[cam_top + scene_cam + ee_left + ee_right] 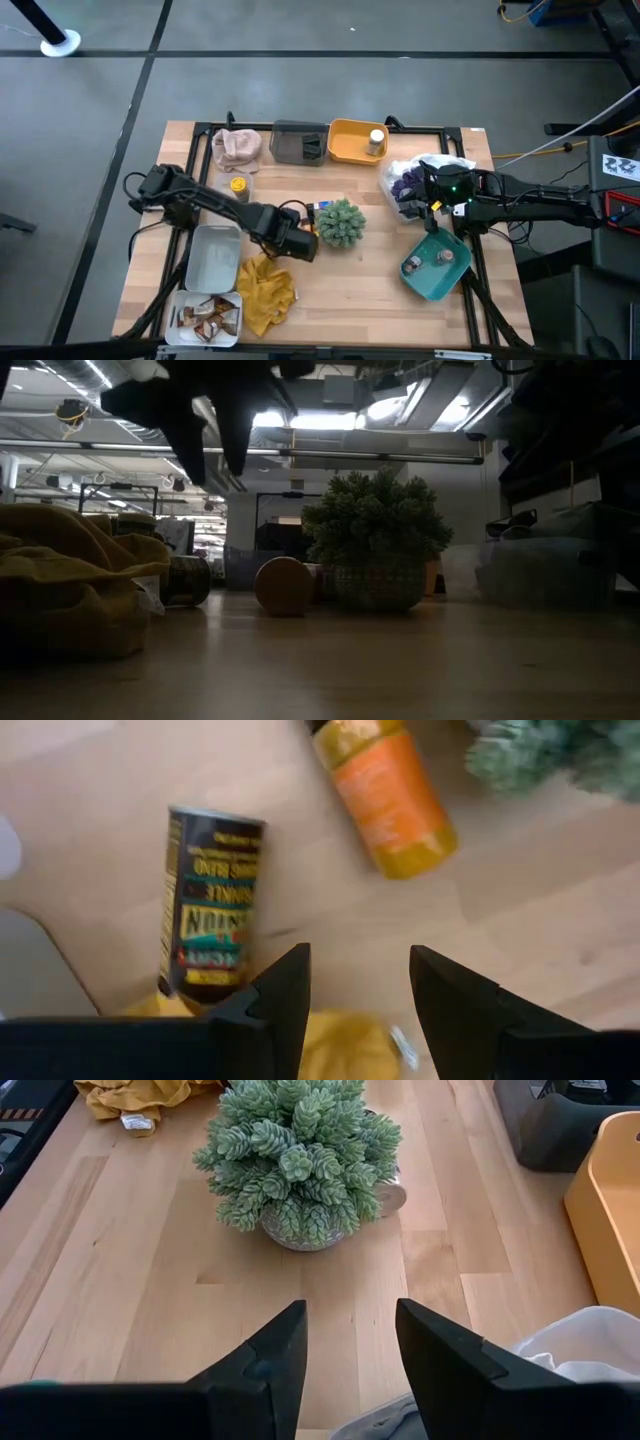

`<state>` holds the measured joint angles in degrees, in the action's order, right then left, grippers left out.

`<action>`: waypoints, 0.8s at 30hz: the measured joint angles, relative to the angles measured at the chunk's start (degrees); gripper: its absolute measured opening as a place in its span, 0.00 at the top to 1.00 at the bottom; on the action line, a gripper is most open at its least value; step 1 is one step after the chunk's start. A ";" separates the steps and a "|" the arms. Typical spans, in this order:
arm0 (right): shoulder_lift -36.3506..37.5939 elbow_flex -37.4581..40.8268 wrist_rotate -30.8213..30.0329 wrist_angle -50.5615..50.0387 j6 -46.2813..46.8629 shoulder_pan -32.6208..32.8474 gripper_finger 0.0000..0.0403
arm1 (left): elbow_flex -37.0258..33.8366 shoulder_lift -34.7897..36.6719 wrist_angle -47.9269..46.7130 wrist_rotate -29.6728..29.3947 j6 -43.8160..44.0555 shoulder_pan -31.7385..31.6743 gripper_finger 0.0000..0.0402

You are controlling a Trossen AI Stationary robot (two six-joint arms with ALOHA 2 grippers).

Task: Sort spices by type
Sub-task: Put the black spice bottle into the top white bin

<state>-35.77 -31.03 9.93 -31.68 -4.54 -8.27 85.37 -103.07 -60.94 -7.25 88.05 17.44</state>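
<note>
Your left arm reaches from the left edge of the counter (pixel 330 280) toward the middle, bent at the elbow, and the left gripper (pixel 298 243) hangs low above the wood just left of the green plant ball (pixel 342 222), with its fingers (pixel 283 995) parted and nothing between them. In the left wrist view you see two spices lying on their sides in front of this gripper: a dark little tin (pixel 208 905) with printed label, just beyond one finger and next to the mustard-yellow cloth (pixel 335 1045), and an orange bottle (pixel 390 795) farther ahead, near the plant ball and apart from the tin. Neither of them touches the gripper. From the low view the orange bottle (pixel 283 585) shows its round end, just left of the plant pot. Your right arm comes in from the right side and the right gripper (pixel 433 207) is above the white bag (pixel 420 170) near the right edge, pointing to the plant ball; its fingers (pixel 270 1355) are also spread and empty. Other spices are already placed: a yellow-lidded jar (pixel 238 185) near the back left, a white-capped jar (pixel 376 141) in the yellow bin (pixel 345 150), two small jars (pixel 430 262) in the teal tray (pixel 420 285), and brown packets (pixel 208 313) in the white tray (pixel 230 335) at the front left.
</note>
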 joint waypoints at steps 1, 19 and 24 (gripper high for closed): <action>0.00 0.00 -0.02 0.00 0.00 0.00 0.62 | -0.52 -0.01 0.43 0.30 -0.78 -0.37 0.61; 0.00 0.00 -0.02 -0.33 0.46 0.00 0.62 | -9.03 -0.09 16.06 3.77 -0.97 -6.67 0.61; 0.00 0.00 -0.02 -0.37 1.16 0.02 0.62 | -10.02 -0.09 19.23 3.66 -1.56 -8.06 0.61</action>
<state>-35.77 -31.03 9.91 -32.05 -3.38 -8.25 75.35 -103.15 -41.71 -3.60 86.50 9.38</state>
